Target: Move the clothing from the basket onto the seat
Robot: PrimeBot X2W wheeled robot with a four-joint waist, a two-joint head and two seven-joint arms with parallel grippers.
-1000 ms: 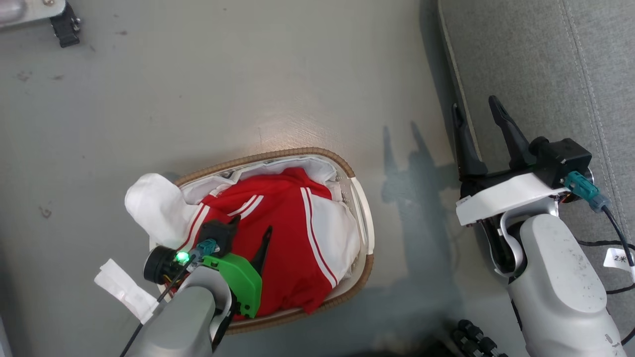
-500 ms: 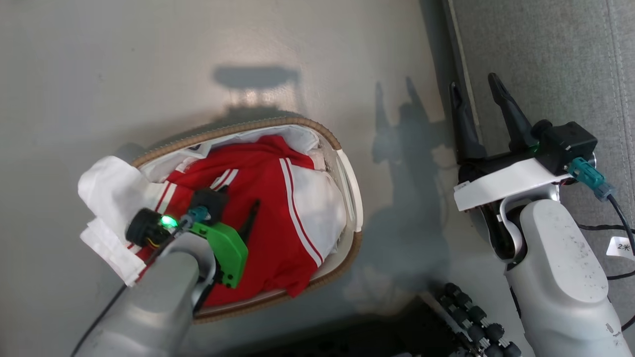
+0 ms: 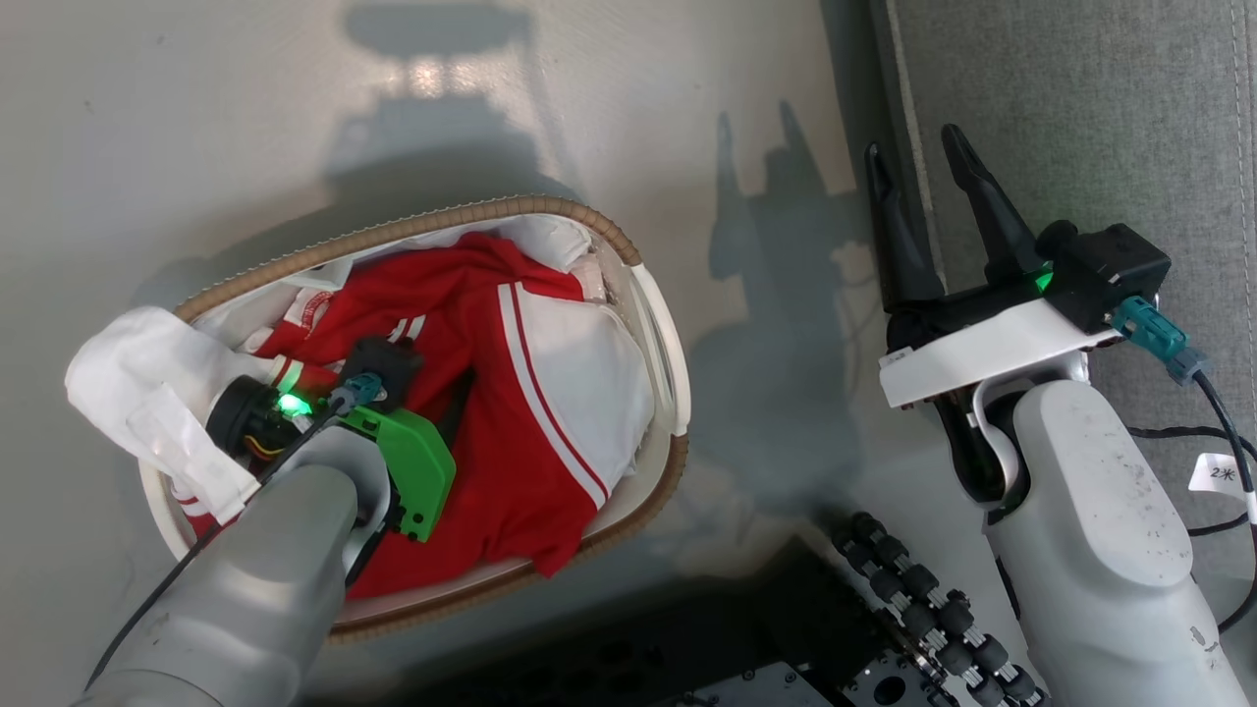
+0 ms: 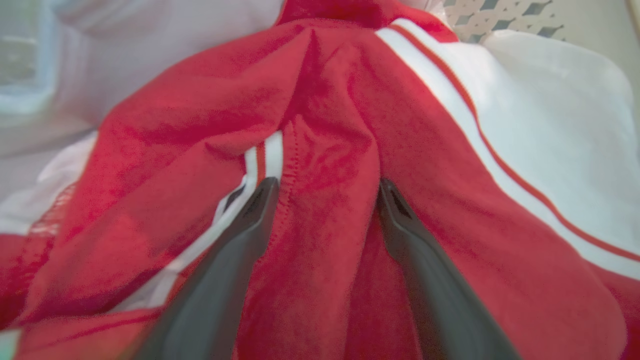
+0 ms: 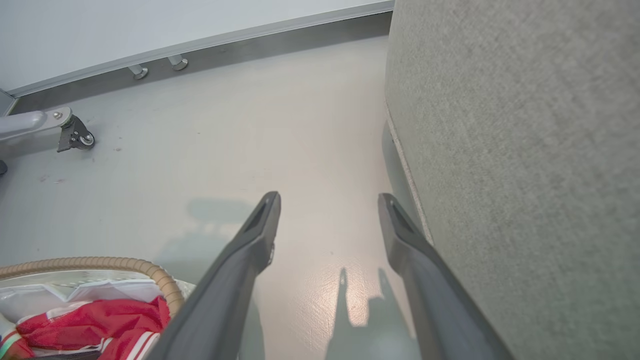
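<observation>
Grey floor (image 3: 491, 118) holds the basket (image 3: 660, 324) lower left, left end effector (image 4: 325, 187) spread wide in its clothing (image 3: 491, 393); right end effector (image 3: 913, 157) wide, empty, beside the seat (image 3: 1080, 118).

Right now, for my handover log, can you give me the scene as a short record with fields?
clothing: red with white stripes, heaped in the basket
basket: on the floor, left of the seat
seat: grey, no clothing on the part in view
left gripper: open, astride a red fold
right gripper: open, holding nothing, above the floor by the seat's edge
</observation>
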